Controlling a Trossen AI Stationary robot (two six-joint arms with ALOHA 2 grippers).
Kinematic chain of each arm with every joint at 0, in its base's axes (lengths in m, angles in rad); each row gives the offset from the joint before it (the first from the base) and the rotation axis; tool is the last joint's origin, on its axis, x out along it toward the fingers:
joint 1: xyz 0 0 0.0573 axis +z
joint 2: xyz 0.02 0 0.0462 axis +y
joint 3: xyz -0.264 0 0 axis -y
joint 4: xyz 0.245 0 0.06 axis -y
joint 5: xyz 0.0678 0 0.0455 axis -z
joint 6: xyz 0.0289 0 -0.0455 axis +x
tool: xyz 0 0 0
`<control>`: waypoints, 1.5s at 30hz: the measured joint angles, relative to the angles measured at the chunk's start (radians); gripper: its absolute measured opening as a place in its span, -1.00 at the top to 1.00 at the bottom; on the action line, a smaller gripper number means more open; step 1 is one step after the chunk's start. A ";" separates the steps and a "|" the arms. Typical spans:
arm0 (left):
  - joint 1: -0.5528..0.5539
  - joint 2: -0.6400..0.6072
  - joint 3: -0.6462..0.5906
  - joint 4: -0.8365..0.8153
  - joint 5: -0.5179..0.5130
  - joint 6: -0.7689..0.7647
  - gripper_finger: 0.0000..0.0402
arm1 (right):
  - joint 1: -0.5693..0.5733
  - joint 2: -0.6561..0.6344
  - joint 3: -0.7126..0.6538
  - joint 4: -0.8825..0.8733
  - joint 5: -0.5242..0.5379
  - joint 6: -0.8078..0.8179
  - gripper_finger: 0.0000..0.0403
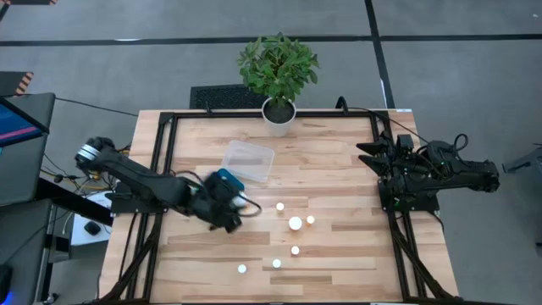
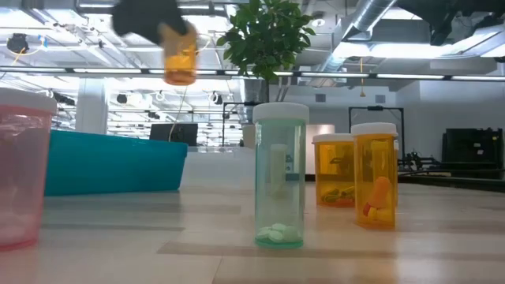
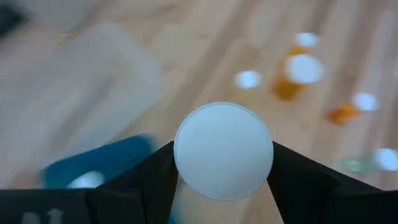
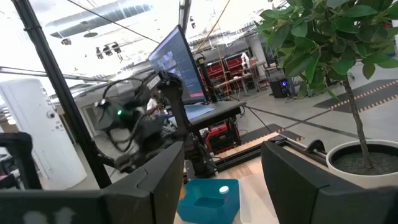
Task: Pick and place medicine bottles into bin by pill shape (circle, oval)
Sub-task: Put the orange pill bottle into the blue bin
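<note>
My left gripper (image 1: 227, 213) is shut on a medicine bottle with a white cap (image 3: 224, 151) and an orange body (image 2: 180, 65). It holds the bottle high above the table, just near of the teal bin (image 1: 227, 179). The bin holds one white-capped bottle (image 4: 224, 190). Several more bottles (image 1: 295, 223) stand upright on the wood between the arms. In the low view these include a green-clear one (image 2: 280, 177) and two orange ones (image 2: 375, 177). My right gripper (image 4: 224, 168) is open and empty at the table's right side. My left gripper pinches the bottle between its two fingers (image 3: 155, 177), one on each side just under the white cap (image 3: 186, 180). The fingers come from above, pointing down. The bottle hangs upright below them, cap up, its orange body (image 2: 180, 71) clear of the table.
A clear bin (image 1: 248, 161) lies just far of the teal bin. A potted plant (image 1: 278, 72) stands at the far edge. A pinkish clear container (image 2: 24, 173) shows at the left of the low view. Black frame rails (image 1: 165, 169) run along both table sides.
</note>
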 joint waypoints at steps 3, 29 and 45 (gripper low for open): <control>-0.014 -0.054 -0.005 -0.142 -0.068 -0.098 -0.07 | 0.000 0.000 0.000 0.000 0.000 0.000 -0.11; -0.103 -0.094 -0.447 -0.020 -0.205 -0.495 -0.08 | -0.001 0.000 0.000 0.001 0.005 0.000 -0.11; -0.067 -0.066 -0.507 0.048 -0.187 -0.433 -0.08 | -0.001 0.000 0.000 0.000 0.005 0.000 -0.11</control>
